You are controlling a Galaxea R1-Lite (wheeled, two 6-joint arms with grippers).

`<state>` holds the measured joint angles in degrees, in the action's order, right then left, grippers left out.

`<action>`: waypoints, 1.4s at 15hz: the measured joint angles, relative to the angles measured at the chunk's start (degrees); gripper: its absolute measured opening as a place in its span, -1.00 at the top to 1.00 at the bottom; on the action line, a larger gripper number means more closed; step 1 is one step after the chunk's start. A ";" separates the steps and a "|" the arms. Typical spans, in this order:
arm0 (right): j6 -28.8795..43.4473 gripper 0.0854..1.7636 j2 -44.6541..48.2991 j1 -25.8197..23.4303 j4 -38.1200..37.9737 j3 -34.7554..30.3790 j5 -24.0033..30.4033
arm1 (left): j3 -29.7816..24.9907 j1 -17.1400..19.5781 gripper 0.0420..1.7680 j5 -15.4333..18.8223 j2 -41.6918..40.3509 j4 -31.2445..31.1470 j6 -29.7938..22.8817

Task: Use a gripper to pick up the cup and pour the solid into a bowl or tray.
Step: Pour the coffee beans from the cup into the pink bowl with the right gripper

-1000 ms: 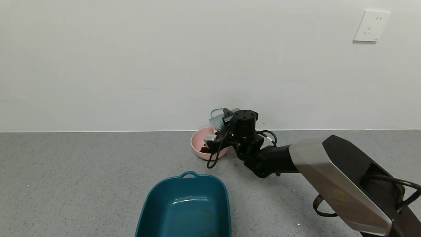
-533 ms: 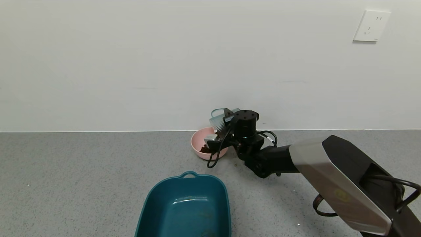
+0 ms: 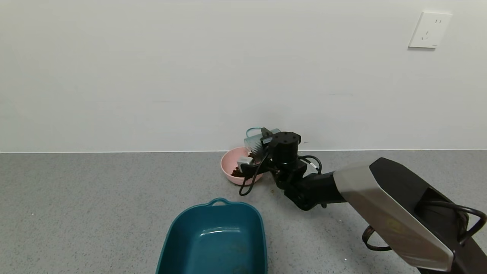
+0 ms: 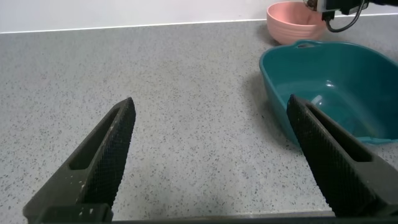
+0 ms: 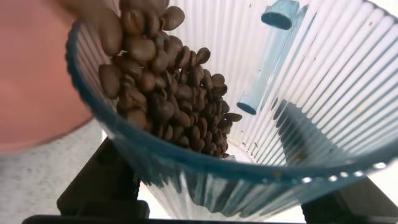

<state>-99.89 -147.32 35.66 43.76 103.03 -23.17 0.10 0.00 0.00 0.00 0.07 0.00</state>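
My right gripper (image 3: pixel 258 152) is shut on the ribbed blue-grey cup (image 3: pixel 254 141) and holds it tipped on its side over the pale pink bowl (image 3: pixel 228 169) near the back wall. Dark brown pellets (image 3: pixel 236 173) lie in the bowl. In the right wrist view the cup (image 5: pixel 311 93) fills the picture, with a heap of brown pellets (image 5: pixel 161 93) at its lower rim, next to the pink bowl (image 5: pixel 37 74). My left gripper (image 4: pixel 211 134) is open and empty, well above the counter, left of the teal tray.
A teal rectangular tray (image 3: pixel 179 243) with a handle stands in front of the bowl; it also shows in the left wrist view (image 4: pixel 329 81). The wall rises just behind the bowl. A white socket (image 3: pixel 430 29) sits high on the wall at right.
My right gripper with the cup has sunk slightly and shifted a little right over the bowl. The left arm has not moved.
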 joint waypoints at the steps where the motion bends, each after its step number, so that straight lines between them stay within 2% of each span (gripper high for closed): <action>1: 1.13 -0.54 0.11 0.09 0.30 -0.37 -0.02 | 0.00 0.00 -0.98 0.02 0.00 -0.02 0.00; 6: 7.61 -0.54 0.35 0.22 4.24 -2.46 -0.04 | 0.00 0.00 -0.98 0.00 0.00 0.00 0.00; 12: 16.24 -0.54 1.62 -0.30 9.24 -8.35 -1.73 | 0.00 0.00 -0.98 0.00 0.00 0.00 0.00; 21: 29.77 -0.54 12.59 -1.65 10.53 -28.26 -3.39 | 0.00 0.00 -0.98 0.00 0.00 0.00 0.00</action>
<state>-70.12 -134.73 34.01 54.30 74.78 -26.56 0.10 0.00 0.00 0.00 0.07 0.00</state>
